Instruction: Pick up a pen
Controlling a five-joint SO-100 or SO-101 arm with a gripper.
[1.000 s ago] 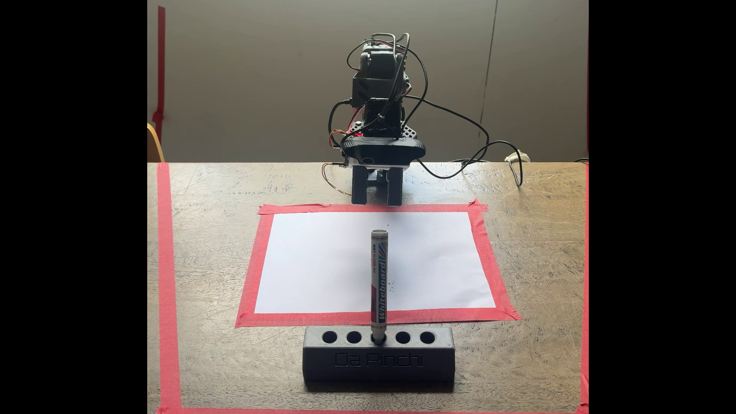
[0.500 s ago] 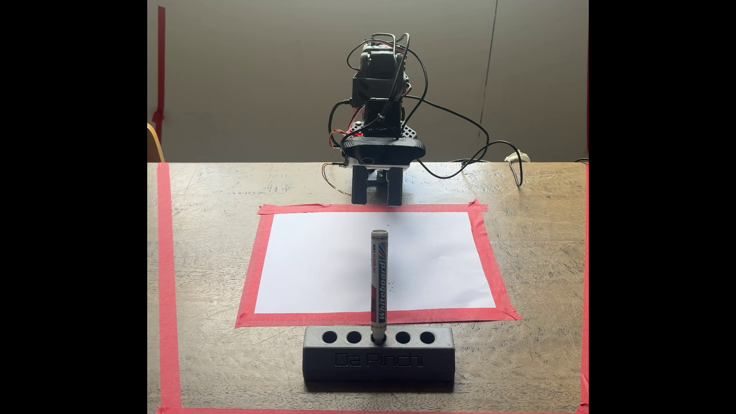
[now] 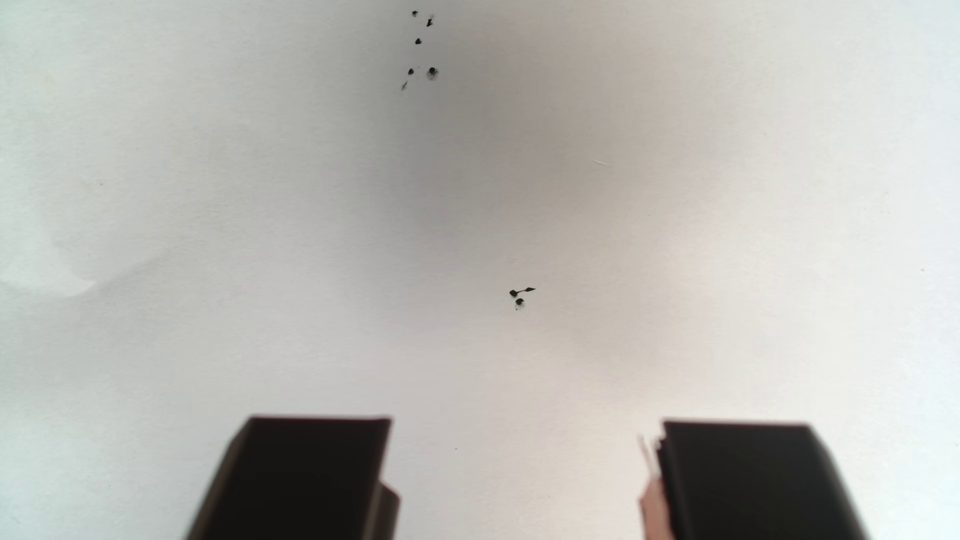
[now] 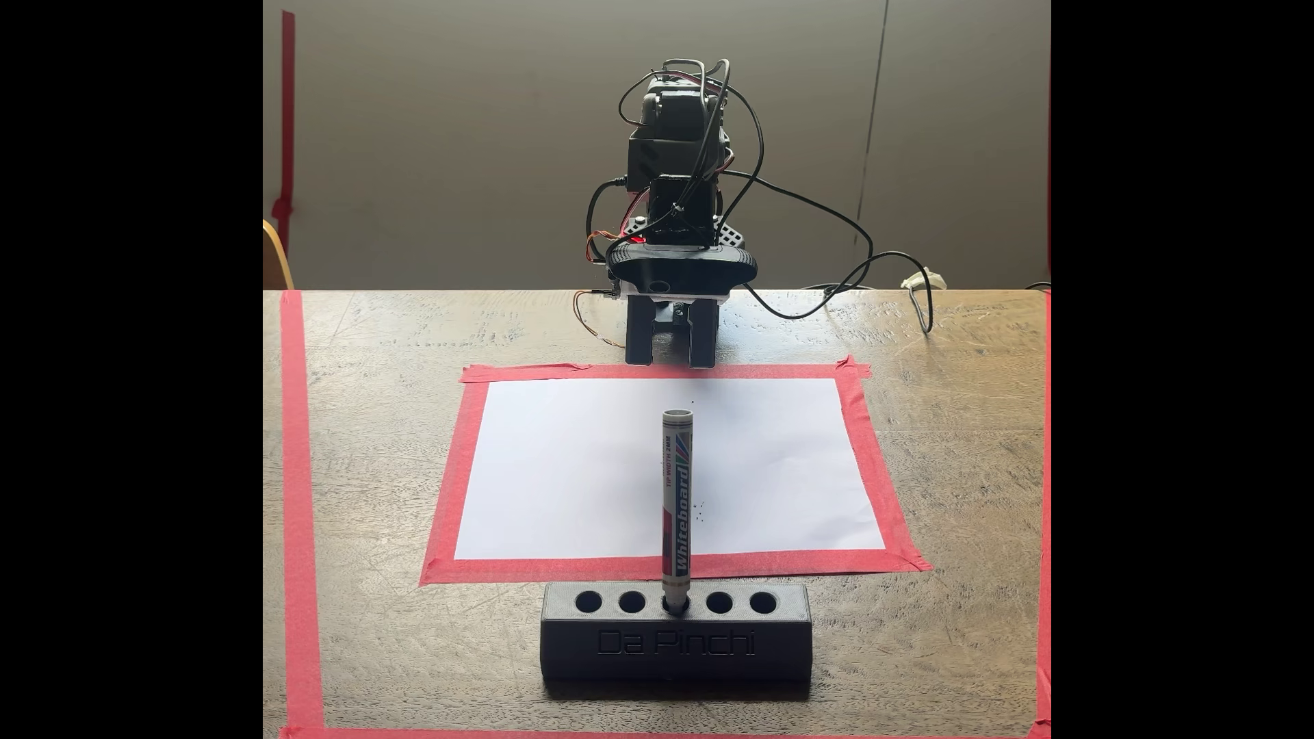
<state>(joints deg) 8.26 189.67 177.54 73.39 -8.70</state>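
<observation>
The pen (image 4: 676, 504), a slim white marker with "Whiteboard" printed along it, stands upright in the middle hole of a black holder block (image 4: 675, 643) near the table's front edge in the fixed view. My gripper (image 4: 669, 362) hangs open at the far edge of the white paper (image 4: 569, 469), well behind the pen, with nothing between its fingers. In the wrist view the gripper (image 3: 519, 431) is open, its two dark fingers (image 3: 306, 472) rising from the bottom edge over the paper (image 3: 208, 207) with black ink dots.
Red tape (image 4: 871, 469) frames the paper, and a wider red tape line (image 4: 298, 497) marks the work area on the wooden table (image 4: 960, 639). The holder has several free holes (image 4: 589, 602). Cables (image 4: 853, 270) trail from the arm at the back right.
The arm has shifted very slightly to the left in the fixed view. The pen and holder have not moved.
</observation>
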